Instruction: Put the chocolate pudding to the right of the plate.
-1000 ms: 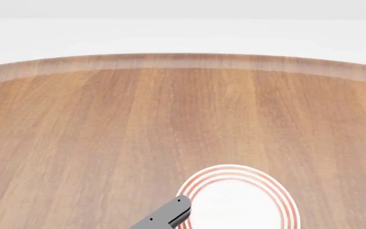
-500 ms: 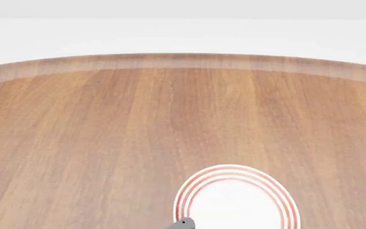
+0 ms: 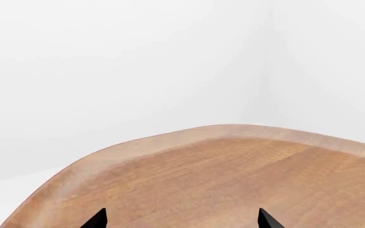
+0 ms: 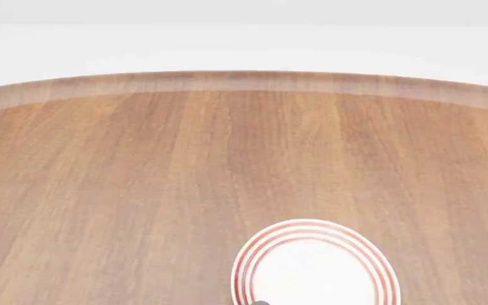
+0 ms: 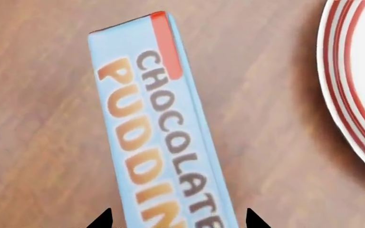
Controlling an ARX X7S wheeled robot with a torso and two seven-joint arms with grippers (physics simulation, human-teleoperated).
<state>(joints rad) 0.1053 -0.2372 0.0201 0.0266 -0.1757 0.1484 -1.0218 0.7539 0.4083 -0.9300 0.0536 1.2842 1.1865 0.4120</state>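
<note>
The chocolate pudding [image 5: 157,137] is a box with a light blue top and a red corner, lying on the wooden table in the right wrist view. My right gripper [image 5: 177,219] is open. Its two dark fingertips [image 5: 104,219] stand on either side of the box's near end, with a small gap on each side. The plate [image 5: 350,95], white with red rings, lies just beside the box in that view. In the head view the plate [image 4: 312,270] sits near the bottom edge, and the pudding and both grippers are out of view there. My left gripper [image 3: 181,219] is open and empty above bare table.
The round wooden table [image 4: 142,159] fills the head view, with its far edge [image 4: 244,79] curving across the top. The left wrist view shows the table's rounded rim [image 3: 169,137] against white walls. A sliver of dark arm [image 4: 258,303] shows at the bottom edge.
The grey arm link by the plate's near left rim has slid down and almost out of the head view. The plate has not moved.
</note>
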